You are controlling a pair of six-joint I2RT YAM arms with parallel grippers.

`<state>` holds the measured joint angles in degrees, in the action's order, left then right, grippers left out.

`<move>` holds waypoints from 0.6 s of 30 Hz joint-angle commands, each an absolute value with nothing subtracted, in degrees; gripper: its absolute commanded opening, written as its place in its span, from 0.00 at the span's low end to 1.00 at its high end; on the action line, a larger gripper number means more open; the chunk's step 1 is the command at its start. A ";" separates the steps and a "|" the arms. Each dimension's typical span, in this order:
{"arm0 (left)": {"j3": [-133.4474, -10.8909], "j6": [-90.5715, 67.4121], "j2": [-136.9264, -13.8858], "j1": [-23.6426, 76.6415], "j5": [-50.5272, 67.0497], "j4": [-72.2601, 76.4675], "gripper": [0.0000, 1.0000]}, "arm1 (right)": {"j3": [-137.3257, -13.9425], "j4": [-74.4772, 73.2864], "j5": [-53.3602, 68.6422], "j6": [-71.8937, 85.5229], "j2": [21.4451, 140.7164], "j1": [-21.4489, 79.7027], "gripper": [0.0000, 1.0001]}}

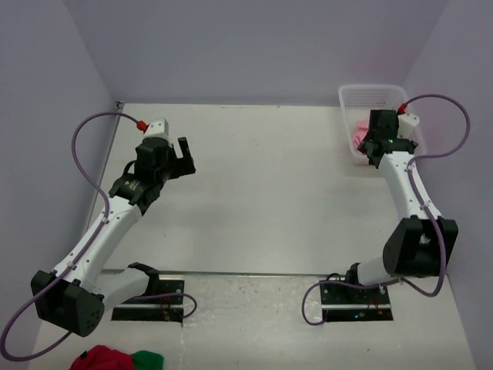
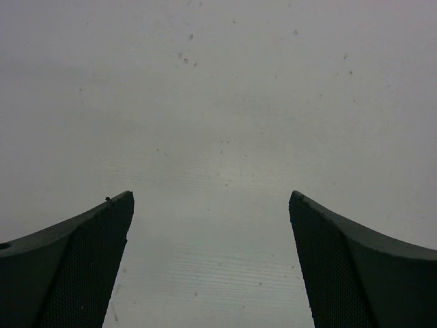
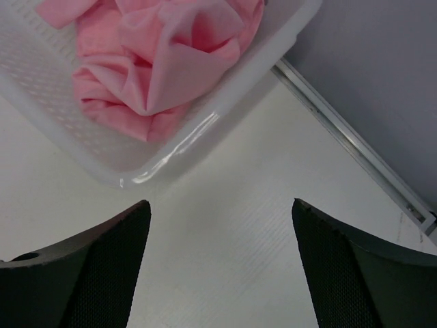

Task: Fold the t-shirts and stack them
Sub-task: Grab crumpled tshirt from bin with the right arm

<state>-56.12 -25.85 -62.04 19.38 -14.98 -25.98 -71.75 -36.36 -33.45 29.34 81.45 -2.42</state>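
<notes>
The right end effector (image 3: 220, 205), spread, hovers by the white basket (image 3: 179, 154) — likely lining up on the pink t-shirts (image 3: 164, 61) — while the left end effector (image 2: 212, 198) hangs spread over the worktop (image 2: 218, 102).

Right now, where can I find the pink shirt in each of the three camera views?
Top external: the pink shirt lies crumpled in the white basket, far back on the right side.
Left wrist: not in it; only the table shows between the jaws.
Right wrist: upper left, crumpled inside the same basket.
Shared landmark: the white basket, seen in the top and right wrist views.
</notes>
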 commanded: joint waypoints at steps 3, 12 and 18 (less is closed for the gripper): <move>-55.99 -24.61 -61.96 19.95 -14.41 -25.49 0.95 | -79.45 -31.84 -31.65 26.99 88.76 -3.07 0.86; -55.20 -24.35 -62.05 19.95 -13.01 -25.31 0.96 | -89.98 -30.93 -23.20 21.37 99.92 -8.35 0.80; -54.67 -24.26 -62.40 20.04 -11.61 -24.61 0.96 | -95.62 -32.87 -21.35 20.57 106.42 -11.60 0.74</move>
